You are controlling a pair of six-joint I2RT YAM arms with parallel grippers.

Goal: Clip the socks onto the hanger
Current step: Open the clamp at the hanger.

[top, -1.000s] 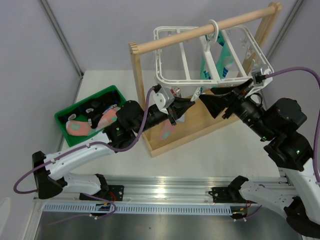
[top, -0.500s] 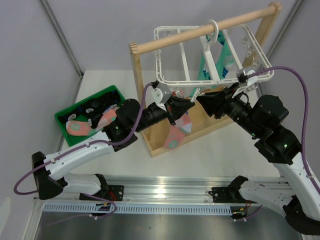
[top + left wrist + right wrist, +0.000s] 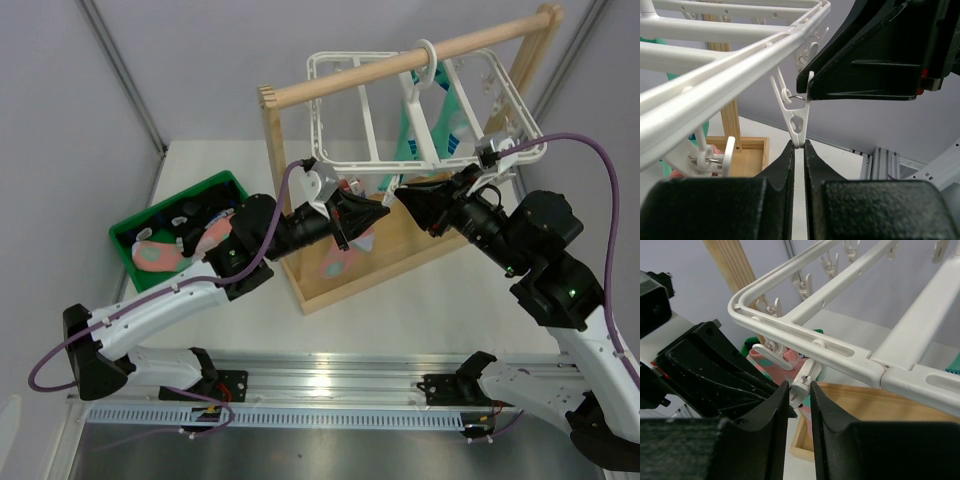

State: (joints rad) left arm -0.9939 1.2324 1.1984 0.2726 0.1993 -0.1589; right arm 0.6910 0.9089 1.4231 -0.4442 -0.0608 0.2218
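The white grid hanger (image 3: 340, 160) hangs from the wooden rod by its hook. A salmon-pink sock (image 3: 340, 262) dangles under the hanger's front left corner, hanging from a clip of the hanger; my left gripper (image 3: 372, 215) is shut. In the left wrist view the tip of a white clip (image 3: 795, 117) touches that gripper's (image 3: 799, 145) fingertips. My right gripper (image 3: 400, 197) faces it from the right. Its jaws (image 3: 799, 387) press both sides of the clip's (image 3: 803, 381) upper end, with pink sock (image 3: 790, 359) behind.
A green bin (image 3: 160, 215) at the left holds another pink sock (image 3: 155, 257) and black socks (image 3: 195, 212). Teal socks (image 3: 440, 125) hang inside the hanger. The wooden rack's rod (image 3: 400, 65) and its base tray (image 3: 410, 245) stand right behind both grippers.
My right gripper moved in leftward and closed onto the clip. My left gripper stayed still at the clip's tip.
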